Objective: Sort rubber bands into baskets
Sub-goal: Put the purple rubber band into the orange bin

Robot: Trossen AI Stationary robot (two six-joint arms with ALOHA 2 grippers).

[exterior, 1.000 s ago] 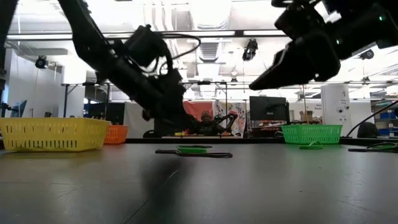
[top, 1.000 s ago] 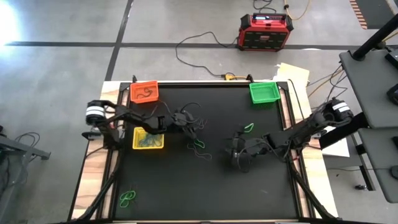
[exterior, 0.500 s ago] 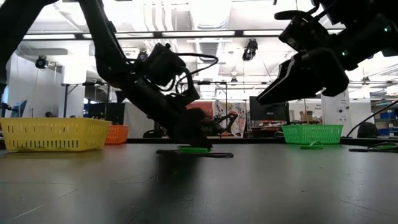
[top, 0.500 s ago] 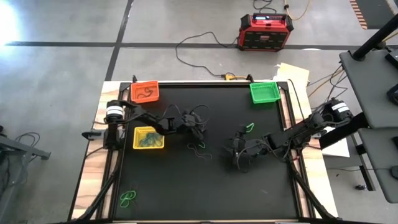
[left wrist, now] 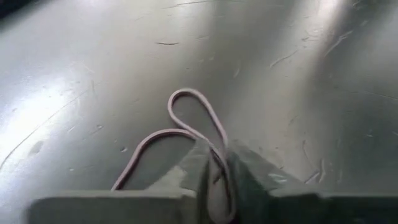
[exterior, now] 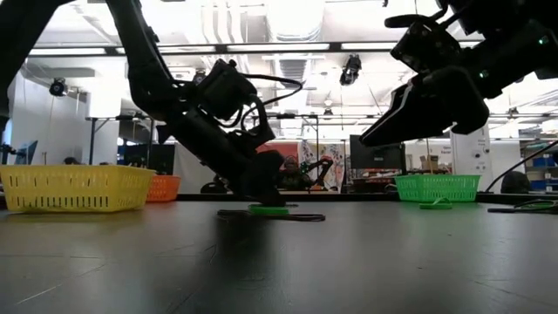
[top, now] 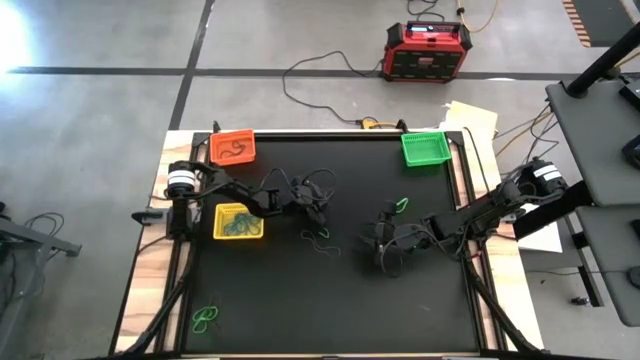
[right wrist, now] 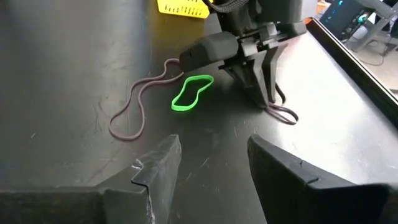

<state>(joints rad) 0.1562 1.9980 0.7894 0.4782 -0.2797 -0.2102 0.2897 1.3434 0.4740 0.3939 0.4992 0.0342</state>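
A brownish rubber band (left wrist: pixel 186 112) lies on the black table mat, and my left gripper (left wrist: pixel 214 152) is shut on it at mid-table (top: pixel 318 212). Beside it lie a green rubber band (right wrist: pixel 191 92) and a longer brownish one (right wrist: pixel 140 106). My right gripper (right wrist: pixel 211 168) stands open to the right (top: pixel 382 245), raised above the mat and touching nothing. The orange basket (top: pixel 232 148) is at the far left, the yellow basket (top: pixel 238 221) just left of my left gripper, and the green basket (top: pixel 423 148) at the far right. My left gripper pinches two strands of the brownish band (left wrist: pixel 219 163) between its two fingertips (left wrist: pixel 194 167). The fingers come from above, slanting down from the table's left, with their tips at the mat (exterior: pixel 264 196). The band's looped end (left wrist: pixel 189 96) lies slack on the mat beyond the fingers.
Another green band (top: pixel 400 205) lies right of centre, and a few green ones (top: pixel 207 318) lie near the front left corner. A red-and-black box (top: pixel 428 50) with cables sits on the floor beyond the far edge. The mat's near half is open.
My left gripper has moved a little toward the table's right and come down from above the mat until its fingertips reach the mat at the bands. The bands on the mat have stayed where they were.
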